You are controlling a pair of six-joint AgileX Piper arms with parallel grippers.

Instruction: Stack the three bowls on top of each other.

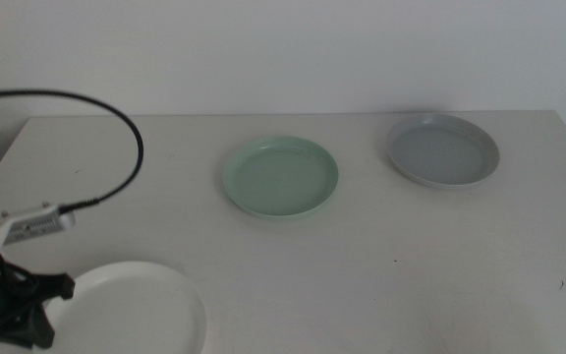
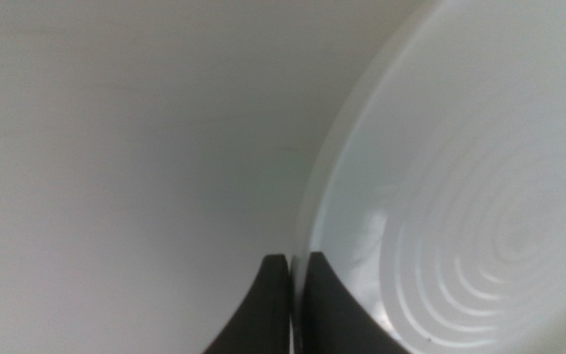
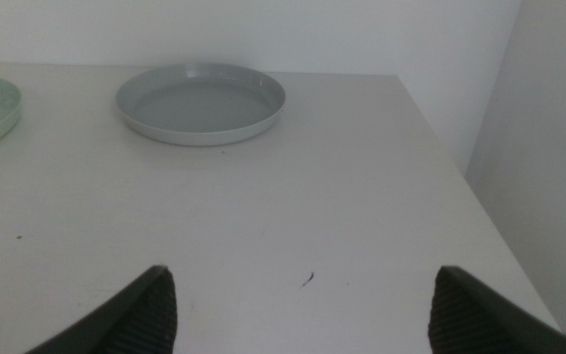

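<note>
Three shallow bowls sit unstacked on a pale table [image 1: 381, 285], each one apart from the others. The white bowl [image 1: 131, 310] lies at the near left corner of the middle view. The mint green bowl [image 1: 281, 177] rests near the table's centre, and the grey bowl [image 1: 442, 150] sits farther back to the right, close to the far edge.

One arm is at work. The left gripper [image 1: 52, 305] reaches in from the left and is clamped on the white bowl's left rim; in the left wrist view its two dark jaws are pressed nearly together with the thin rim between them, one jaw inside the bowl and one outside. Concentric rings show on the white bowl's floor. A black cable [image 1: 126, 123] loops above the left arm.

The right gripper [image 3: 303, 305] waits over the table's right side, its two jaws spread wide and holding nothing, with the grey bowl ahead of it.
</note>
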